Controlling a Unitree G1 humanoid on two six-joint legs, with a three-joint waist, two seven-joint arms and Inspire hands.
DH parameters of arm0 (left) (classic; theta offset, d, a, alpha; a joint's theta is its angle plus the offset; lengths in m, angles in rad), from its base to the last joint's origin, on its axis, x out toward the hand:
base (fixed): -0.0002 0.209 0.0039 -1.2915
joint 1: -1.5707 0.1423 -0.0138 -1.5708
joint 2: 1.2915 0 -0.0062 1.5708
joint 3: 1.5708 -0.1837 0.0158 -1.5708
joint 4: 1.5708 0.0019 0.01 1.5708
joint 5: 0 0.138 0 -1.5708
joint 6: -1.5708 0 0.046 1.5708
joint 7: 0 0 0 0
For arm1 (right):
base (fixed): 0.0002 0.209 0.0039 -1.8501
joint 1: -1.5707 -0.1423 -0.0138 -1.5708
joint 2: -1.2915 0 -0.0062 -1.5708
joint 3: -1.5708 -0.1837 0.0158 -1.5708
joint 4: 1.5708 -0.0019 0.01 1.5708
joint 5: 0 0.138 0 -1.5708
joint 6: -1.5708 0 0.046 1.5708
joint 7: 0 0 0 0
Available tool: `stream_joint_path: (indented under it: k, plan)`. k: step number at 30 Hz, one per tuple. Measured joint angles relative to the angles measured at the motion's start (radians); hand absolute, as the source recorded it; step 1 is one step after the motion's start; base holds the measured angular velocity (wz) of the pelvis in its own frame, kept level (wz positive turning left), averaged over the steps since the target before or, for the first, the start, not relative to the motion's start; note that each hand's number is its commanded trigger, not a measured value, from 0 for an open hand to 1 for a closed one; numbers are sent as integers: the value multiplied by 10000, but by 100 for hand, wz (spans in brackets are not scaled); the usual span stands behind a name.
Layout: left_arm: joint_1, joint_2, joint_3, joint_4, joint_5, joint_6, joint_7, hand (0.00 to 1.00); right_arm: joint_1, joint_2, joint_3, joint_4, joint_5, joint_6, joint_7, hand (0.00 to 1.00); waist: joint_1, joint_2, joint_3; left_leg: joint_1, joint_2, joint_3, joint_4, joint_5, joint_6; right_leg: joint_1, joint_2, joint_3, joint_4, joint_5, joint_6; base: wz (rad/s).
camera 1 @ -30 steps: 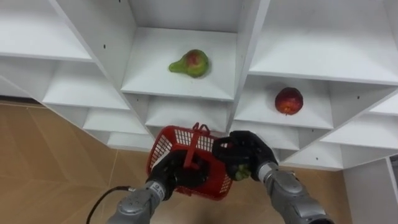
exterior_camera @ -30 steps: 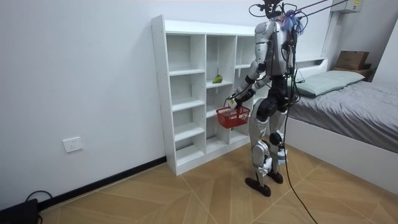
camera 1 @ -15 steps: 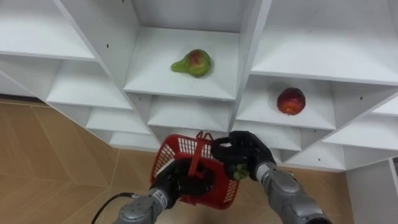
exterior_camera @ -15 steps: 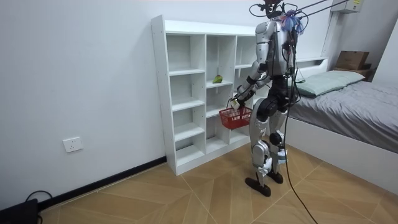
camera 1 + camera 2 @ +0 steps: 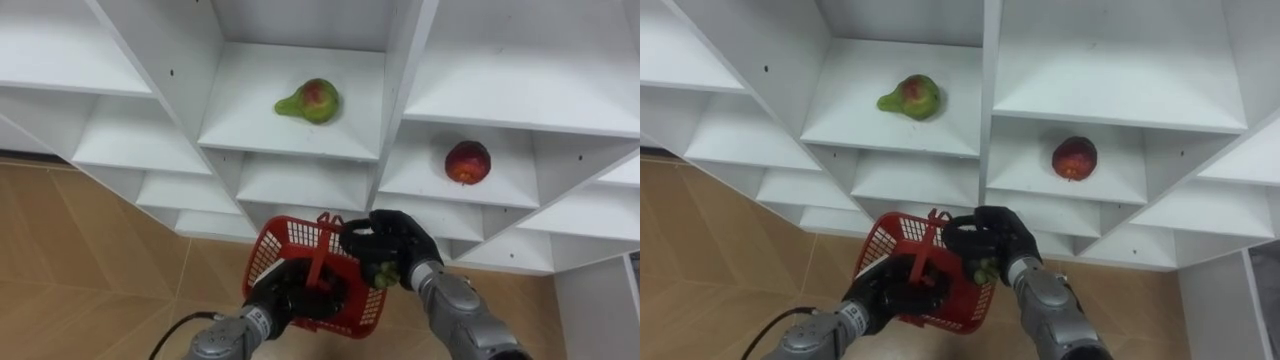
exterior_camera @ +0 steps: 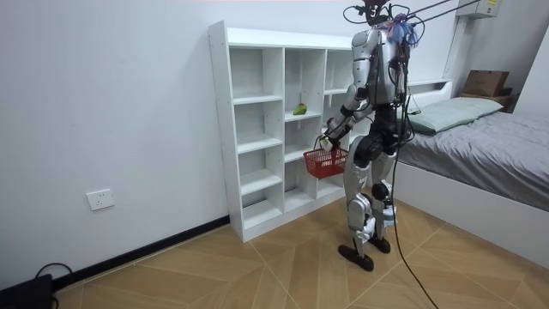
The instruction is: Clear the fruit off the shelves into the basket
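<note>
Holding the green fruit (image 5: 383,275) so low, why?

Because the right hand (image 5: 390,245), curled round it, sits just over the red basket (image 5: 272,240), likely to drop it in. The left hand (image 5: 300,295) grips the handle; pear (image 5: 310,102) and apple (image 5: 467,162) lie on the shelves (image 5: 250,115).

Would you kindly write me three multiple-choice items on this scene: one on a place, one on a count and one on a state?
1. Where is the red basket? A on a shelf; B hanging from the left hand; C on the floor.
2. How many fruits lie on the closet shelves? A two; B one; C four.
3. The right hand is: A open and empty; B shut on a green fruit; C pressing a shelf.
Answers: B, its fingers curl round the handle; A, a pear and a red fruit; B, its fingers wrap the fruit.
</note>
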Motion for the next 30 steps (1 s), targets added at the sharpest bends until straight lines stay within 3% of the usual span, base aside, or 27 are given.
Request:
stream_joint_path:
  k: [1,2,30]
  plan:
    - [-1,0,-24,0,-28,6,-4,100,-2,2,0,10,12,0,-5,3,0,0,0,0,0,0,0,0,0,0,0,-1,0,0,0,0]
    - [-1,-1,-96,0,-165,38,-5,100,-15,11,0,65,115,0,-20,0,2,0,0,0,0,0,0,0,0,0,0,0,0,0,0,0]
    - [-55,-108,-376,90,-260,500,2,100,-54,162,1,569,731,28,-359,0,18,12,-4,-2,0,-5,3,2,1,1,3,-11,-2,2,-4,0]
